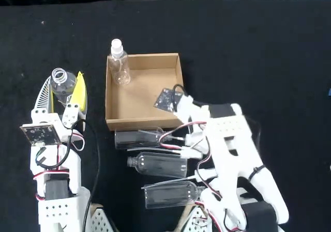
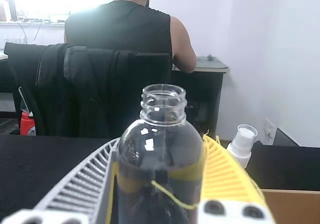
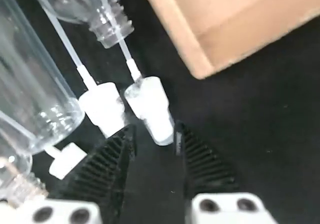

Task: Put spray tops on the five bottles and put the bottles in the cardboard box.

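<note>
My left gripper (image 2: 160,189) is shut on an upright clear bottle (image 2: 162,149) with no top, held left of the cardboard box (image 1: 142,95). One bottle with a spray top (image 1: 118,61) stands in the box's far left corner. Three topless bottles (image 1: 158,165) lie in front of the box. My right gripper (image 3: 155,131) is open and low over the table, its black fingertips on either side of the end of a white spray top (image 3: 149,107). A second spray top (image 3: 102,109) lies right beside it, and a third (image 3: 65,160) lies nearby.
The box's near corner (image 3: 200,59) is close to the right gripper. The spray tops' thin tubes run toward the neck of a lying bottle (image 3: 111,27). The right arm (image 1: 232,149) stretches over the lying bottles. Black cloth covers the table.
</note>
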